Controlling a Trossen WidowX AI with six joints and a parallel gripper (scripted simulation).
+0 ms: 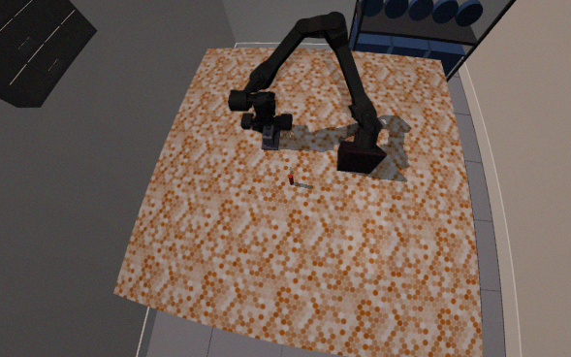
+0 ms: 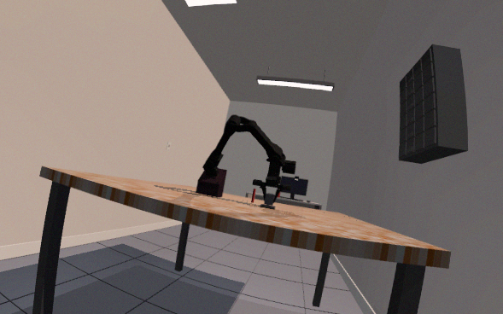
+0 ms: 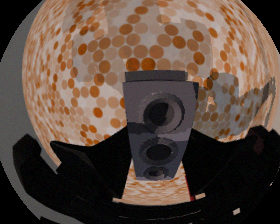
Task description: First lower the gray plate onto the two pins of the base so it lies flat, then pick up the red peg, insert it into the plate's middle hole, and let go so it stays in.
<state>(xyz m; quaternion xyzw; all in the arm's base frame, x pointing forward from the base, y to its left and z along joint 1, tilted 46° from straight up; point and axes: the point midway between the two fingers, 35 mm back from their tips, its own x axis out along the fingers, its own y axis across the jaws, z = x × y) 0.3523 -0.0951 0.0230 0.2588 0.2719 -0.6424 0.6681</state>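
My gripper (image 1: 269,128) (image 2: 270,196) (image 3: 155,124) is shut on the gray plate (image 1: 268,135) (image 2: 270,200) (image 3: 156,135), with one finger on each long side. Three round holes in a row show in the plate in the wrist view. The base (image 1: 271,146) (image 2: 267,206) (image 3: 156,76) is directly below the plate, and its far edge shows past the plate's end. The plate hides the pins, and I cannot tell how far the plate is down on them. The red peg (image 1: 291,179) (image 2: 253,195) stands upright on the table, apart from the gripper.
The arm's dark base block (image 1: 360,158) (image 2: 212,183) stands on the patterned table (image 1: 307,272) (image 2: 339,222), to the right of the gray base in the top view. The peg stands nearer the lower side of that view than the gray base.
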